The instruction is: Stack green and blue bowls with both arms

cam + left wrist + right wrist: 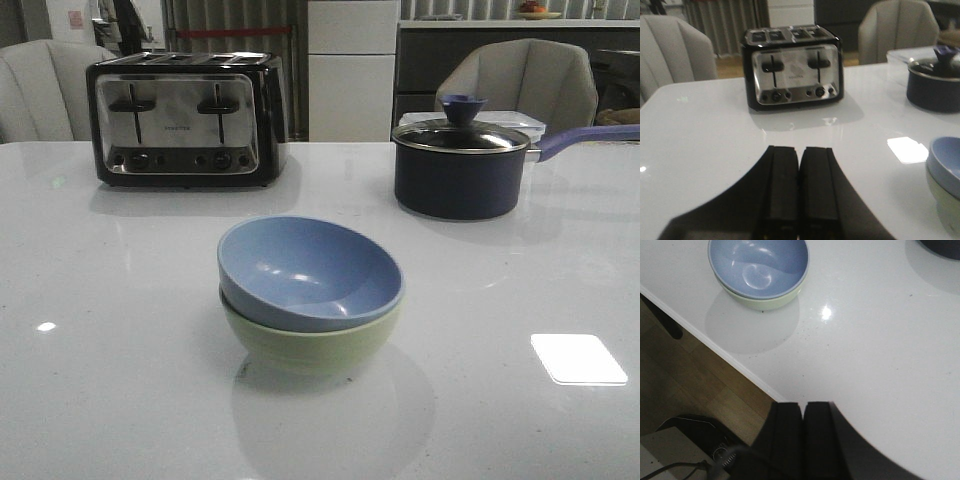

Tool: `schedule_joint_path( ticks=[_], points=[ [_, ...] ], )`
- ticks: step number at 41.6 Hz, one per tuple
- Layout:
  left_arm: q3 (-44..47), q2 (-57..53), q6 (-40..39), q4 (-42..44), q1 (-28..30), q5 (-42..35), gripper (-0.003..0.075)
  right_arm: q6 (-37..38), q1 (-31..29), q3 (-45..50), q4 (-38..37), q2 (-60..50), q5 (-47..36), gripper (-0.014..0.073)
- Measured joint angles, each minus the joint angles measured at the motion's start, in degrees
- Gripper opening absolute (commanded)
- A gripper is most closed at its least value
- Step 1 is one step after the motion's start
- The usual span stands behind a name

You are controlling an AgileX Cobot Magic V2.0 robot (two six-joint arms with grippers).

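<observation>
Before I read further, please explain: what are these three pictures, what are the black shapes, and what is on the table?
One robot with two arms took all three. The front view looks forward over the white table. There the blue bowl sits nested inside the green bowl. Behind stand a toaster and a dark lidded saucepan.

The other two pictures come from cameras on the wrists. The black shapes are the left gripper and the right gripper. Both are shut, holding nothing, away from the bowls.
</observation>
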Motion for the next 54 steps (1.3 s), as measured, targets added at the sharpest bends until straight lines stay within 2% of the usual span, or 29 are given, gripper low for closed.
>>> schedule_joint_path(
  ticks=[6,12,20,54],
  points=[
    [5.77,-5.71,0.0,-3.22,4.72,-2.92,0.0093,0.0,0.0,0.0,0.0,0.0,0.0,0.0053],
    [8.37,-6.07,0.0,-5.0,6.55,-4.47,0.0093,0.0,0.0,0.0,0.0,0.0,0.0,0.0053],
    [8.37,-6.07,0.0,-5.36,6.71,-7.42,0.0093,0.0,0.0,0.08,0.0,0.0,0.0,0.0053],
    [8.37,-6.07,0.0,-5.45,5.43,-7.55,0.0093,0.0,0.0,0.08,0.0,0.0,0.0,0.0053]
  ],
)
